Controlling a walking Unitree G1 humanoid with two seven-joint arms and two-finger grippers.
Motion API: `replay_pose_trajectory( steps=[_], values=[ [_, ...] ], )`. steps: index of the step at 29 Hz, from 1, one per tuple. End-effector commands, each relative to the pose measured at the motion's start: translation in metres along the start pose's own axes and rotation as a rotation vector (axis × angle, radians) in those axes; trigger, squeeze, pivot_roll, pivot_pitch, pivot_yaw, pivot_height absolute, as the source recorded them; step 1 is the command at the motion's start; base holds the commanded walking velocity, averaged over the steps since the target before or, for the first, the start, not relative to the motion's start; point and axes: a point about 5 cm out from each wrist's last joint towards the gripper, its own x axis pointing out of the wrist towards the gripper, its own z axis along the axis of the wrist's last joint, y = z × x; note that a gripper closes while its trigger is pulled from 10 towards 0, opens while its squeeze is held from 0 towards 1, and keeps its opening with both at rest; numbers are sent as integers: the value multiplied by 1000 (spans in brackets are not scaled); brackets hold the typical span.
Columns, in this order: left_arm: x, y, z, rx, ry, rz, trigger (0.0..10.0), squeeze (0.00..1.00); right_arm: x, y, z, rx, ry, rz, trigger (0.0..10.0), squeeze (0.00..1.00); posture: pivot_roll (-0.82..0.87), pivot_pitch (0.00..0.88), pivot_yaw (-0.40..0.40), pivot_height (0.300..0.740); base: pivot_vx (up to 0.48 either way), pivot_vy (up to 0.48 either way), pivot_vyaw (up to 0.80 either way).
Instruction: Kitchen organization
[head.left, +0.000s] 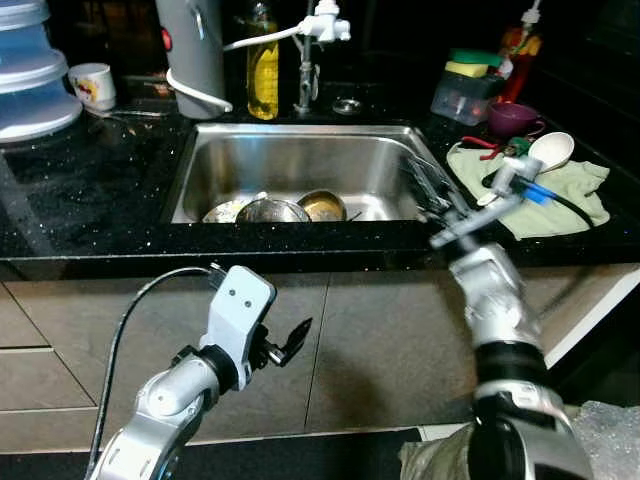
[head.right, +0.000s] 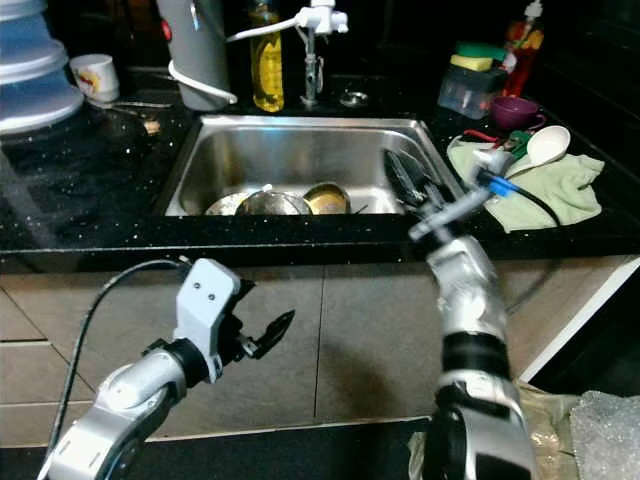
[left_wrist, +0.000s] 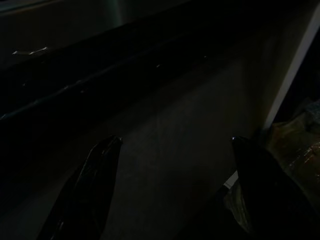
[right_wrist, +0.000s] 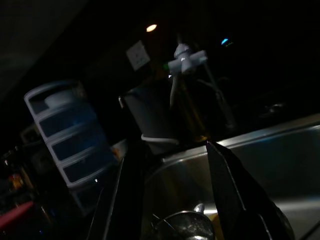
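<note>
The right arm is bent upward from the elbow and reaches over the front edge of the black counter (head.left: 90, 215). Its right gripper (head.right: 402, 178) hangs above the right part of the steel sink (head.left: 300, 160), at about 3 o'clock from the bowls, and points toward the back wall. In the right wrist view the two fingers (right_wrist: 235, 195) stand apart with nothing between them.

The left arm is held low in front of the cabinet doors (head.left: 370, 340), with the forearm going up and to the right. The left gripper (head.left: 293, 342) is below the counter edge, at 6 o'clock from the sink; its fingers (left_wrist: 95, 175) are spread wide and empty (this view is very dark).

In the sink lie metal bowls (head.left: 272, 209), close together at the front wall. A green cloth (head.left: 560, 195) with a white ladle (head.left: 548, 152) lies at 3 o'clock from the sink.
</note>
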Motion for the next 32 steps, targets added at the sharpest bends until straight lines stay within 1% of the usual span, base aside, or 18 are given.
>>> replay_pose_trajectory(
  steps=[1,3,5,7,8,11,13,14,15,16,17,19,20,21,25,27,30,32],
  values=[
    [2,-3,-3,-1,4,-21,10000,0,-1,3,5,20,-26,19,10000,0,74,0,-49,740,480,0,0],
    [3,-4,-5,-24,-9,-29,10000,0,-10,1,2,-7,9,22,10000,0,73,0,-45,740,403,0,0],
    [4,-4,-6,-31,-13,-29,10000,0,-13,0,0,-22,24,18,10000,0,73,0,-45,740,0,0,0],
    [5,-4,-8,-30,-19,-30,10000,0,-23,-9,-4,-34,50,-20,10000,0,73,0,-44,740,0,0,0],
    [5,-4,-8,-30,-19,-30,10000,0,-23,-9,-4,-34,50,-20,10000,0,73,0,-44,740,0,0,0],
    [5,-4,-12,-21,-13,-32,10000,0,-41,-15,-5,19,51,-13,10000,0,72,0,-42,740,0,0,0],
    [5,-4,-12,-21,-13,-32,10000,0,-41,-15,-5,19,51,-13,10000,0,72,0,-42,740,0,0,0],
    [5,-5,-15,-20,-8,-36,10000,0,-48,-8,-5,63,63,63,10000,0,69,0,-38,740,0,0,0],
    [5,-5,-15,-20,-8,-36,10000,0,-48,-8,-5,63,63,63,10000,0,69,0,-38,740,0,0,0],
    [5,-6,-18,-17,3,-44,10000,0,-59,5,-9,111,116,200,10000,0,62,0,-34,740,0,0,0],
    [5,-6,-18,-17,3,-44,10000,0,-59,5,-9,111,116,200,10000,0,62,0,-34,740,0,0,0],
    [5,-7,-23,-15,14,-55,10000,0,-81,32,-18,209,228,429,10000,0,57,0,-32,740,0,0,0],
    [5,-7,-23,-15,14,-55,10000,0,-81,32,-18,209,228,429,10000,0,57,0,-32,740,0,0,0],
    [5,-7,-24,-15,15,-57,10000,0,-89,41,-22,249,269,490,10000,0,56,0,-30,740,0,0,0],
    [5,-7,-25,-16,13,-58,10000,0,-97,47,-26,284,308,533,10000,0,55,0,-32,740,0,0,0],
    [3,-9,-27,-21,17,-78,10000,0,-108,51,-29,307,365,577,10000,0,52,0,-31,740,0,0,0],
    [2,-11,-29,-24,21,-97,10000,0,-114,52,-33,306,421,592,10000,0,48,0,-29,740,0,0,0],
    [-2,-14,-33,-27,33,-120,10000,0,-123,44,-48,203,563,531,10000,0,42,0,-27,740,0,0,0]
  ],
)
